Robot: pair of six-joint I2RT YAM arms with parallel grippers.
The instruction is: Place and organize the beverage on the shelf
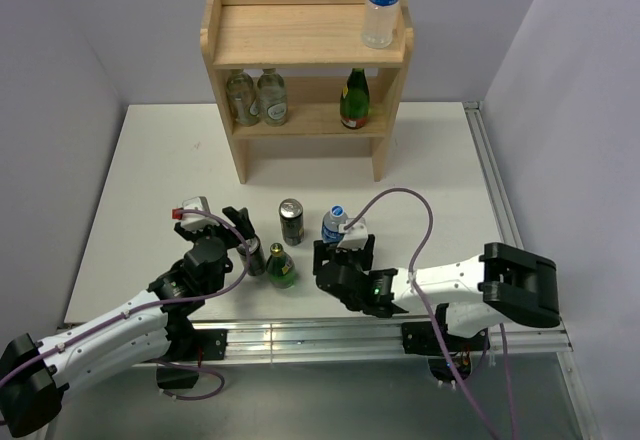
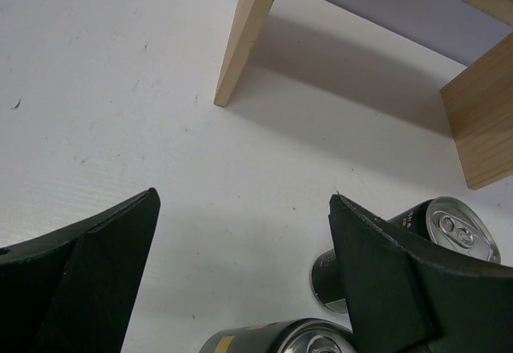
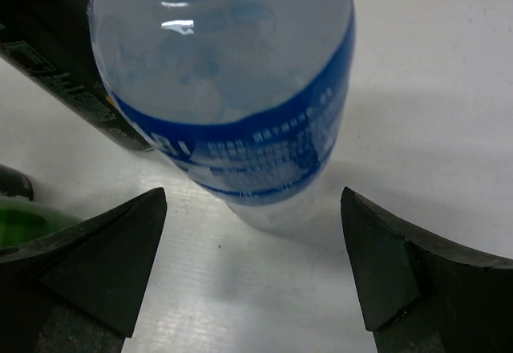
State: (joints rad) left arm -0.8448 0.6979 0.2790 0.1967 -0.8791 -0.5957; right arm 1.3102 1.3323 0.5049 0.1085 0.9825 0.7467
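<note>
Right end effector [image 3: 252, 199] spread wide at a water bottle [image 3: 232, 88]; left end effector [image 2: 242, 199] spread over bare counter [image 2: 120, 88].

On my right wrist view the fingers stand apart and grip nothing. The bottle stands on the counter just ahead, between them, with a gap on each side. Its blue label carries white print too blurred for me to read. Left of the bottle I see a dark can [image 3: 56, 56], its lettering illegible, and a green glass bottle [image 3: 24, 225] by the left finger. The left end effector holds nothing. Well ahead of both stands the shelf [image 1: 305, 50], with a second water bottle [image 1: 383, 0] on its top tier, far right, label unreadable.
</note>
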